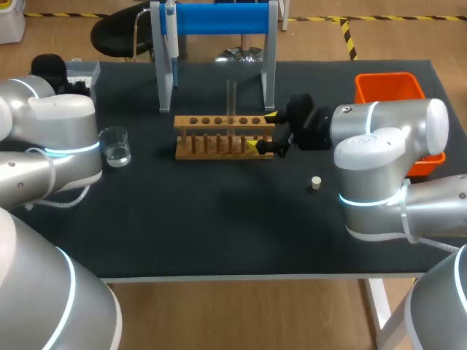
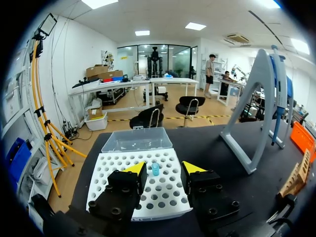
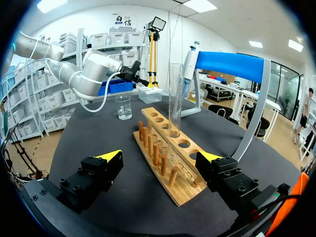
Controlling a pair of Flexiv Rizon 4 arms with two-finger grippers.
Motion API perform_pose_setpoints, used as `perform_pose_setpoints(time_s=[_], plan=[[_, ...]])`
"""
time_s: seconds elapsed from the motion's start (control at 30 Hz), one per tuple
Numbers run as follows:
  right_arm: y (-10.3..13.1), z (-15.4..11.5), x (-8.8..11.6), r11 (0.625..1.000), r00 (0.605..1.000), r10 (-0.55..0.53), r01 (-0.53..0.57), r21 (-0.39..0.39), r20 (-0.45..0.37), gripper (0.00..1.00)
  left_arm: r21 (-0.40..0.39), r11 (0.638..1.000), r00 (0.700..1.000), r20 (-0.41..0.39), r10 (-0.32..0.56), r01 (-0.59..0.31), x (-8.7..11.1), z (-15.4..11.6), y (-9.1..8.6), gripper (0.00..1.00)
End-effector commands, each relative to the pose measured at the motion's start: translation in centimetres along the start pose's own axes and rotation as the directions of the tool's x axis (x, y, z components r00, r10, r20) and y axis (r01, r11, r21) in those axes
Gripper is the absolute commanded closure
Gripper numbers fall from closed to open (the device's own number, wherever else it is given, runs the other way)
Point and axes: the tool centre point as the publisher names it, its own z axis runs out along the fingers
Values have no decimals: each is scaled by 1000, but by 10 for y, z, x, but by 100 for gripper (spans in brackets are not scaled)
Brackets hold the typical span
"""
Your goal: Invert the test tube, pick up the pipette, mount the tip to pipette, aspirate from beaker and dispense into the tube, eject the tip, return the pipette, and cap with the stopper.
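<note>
Right hand point(image 3: 159, 157) spread astride the end of the wooden rack point(image 3: 170, 185), left hand point(image 2: 164, 168) spread at the tip box point(image 2: 106, 170): a careless advance could shove the rack and topple the upright test tube point(image 3: 175, 98).

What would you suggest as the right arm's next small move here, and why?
Probably draw the right gripper back from the end of the wooden rack. It is open and holds nothing, the test tube already stands upright in a rack hole, and the pipette hangs on its stand, so fetching it looks like the next step.
</note>
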Motion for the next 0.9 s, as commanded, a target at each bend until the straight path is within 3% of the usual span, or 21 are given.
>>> perform_pose_setpoints(time_s=[0.03,0.9], plan=[[0,-1,0,1000,1000,0,0,1,-1,0,5,1000,1000,-1,1,-1,-2,6,1,57],[0,-1,0,1000,1000,0,0,1,-1,0,-19,1000,1000,-15,13,-14,-7,17,2,59]])
